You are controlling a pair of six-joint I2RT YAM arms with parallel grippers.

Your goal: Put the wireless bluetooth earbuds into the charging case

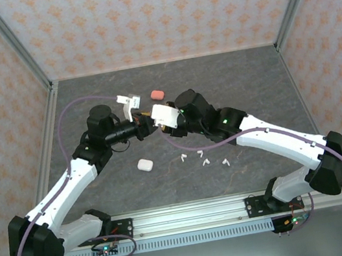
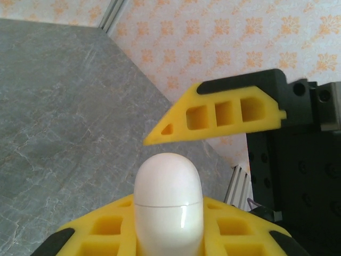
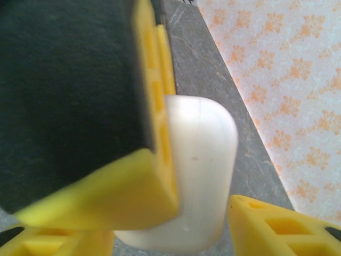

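- Earbuds (image 1: 200,154) lie nearest your arms' bases: four small white ones, loose on the grey desk (image 1: 249,82), scattered a little apart from one another near its middle.
- Just left of them you have a closed white case (image 1: 144,164) resting on the desk, touching nothing.
- Farther in, raised off the desk, your two tools meet tip to tip around a white charging case (image 2: 168,197).
- Your left tool (image 2: 168,218) is clamped narrow on that charging case, with a yellow finger on each side. The case's rounded end sticks out past the fingertips, and its lid seam is closed.
- Your right tool (image 3: 160,234) stands parted astride the same case. In the left wrist view, one of its fingers (image 2: 229,130) hangs clear of it.
- Farthest back, a coral-pink case (image 1: 157,94) sits alone on the desk.
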